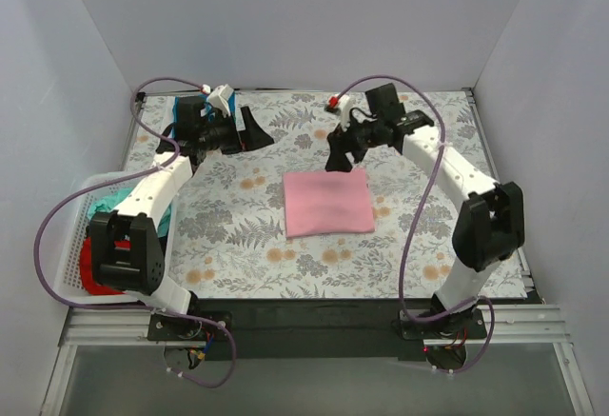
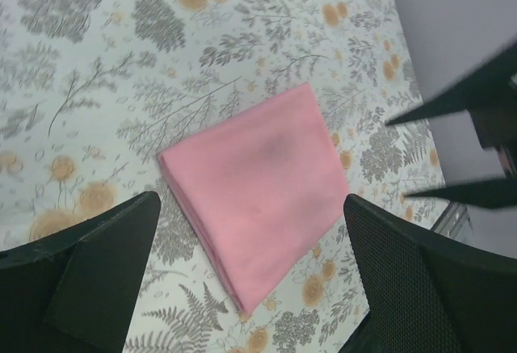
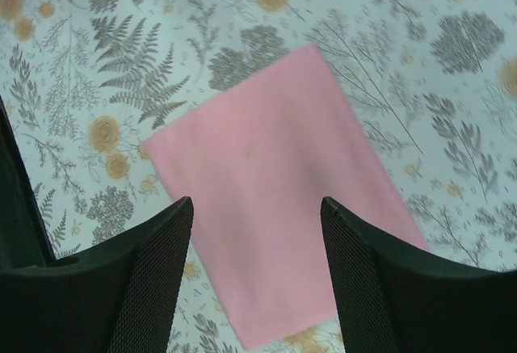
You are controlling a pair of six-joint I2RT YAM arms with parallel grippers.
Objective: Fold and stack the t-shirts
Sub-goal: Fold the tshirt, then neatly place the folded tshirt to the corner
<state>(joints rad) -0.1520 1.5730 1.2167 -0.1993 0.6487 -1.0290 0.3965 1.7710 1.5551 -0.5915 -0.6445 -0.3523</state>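
A folded pink t-shirt is pictured lying flat at the middle of the table. The left gripper and right gripper are seen spread wide, gripping nothing. The pink t-shirt is best stacked with the blue one before the next garment is drawn from the basket

A folded pink t-shirt lies flat at the centre of the floral table. The right gripper hangs over its far edge. A white basket of garments sits at the left.
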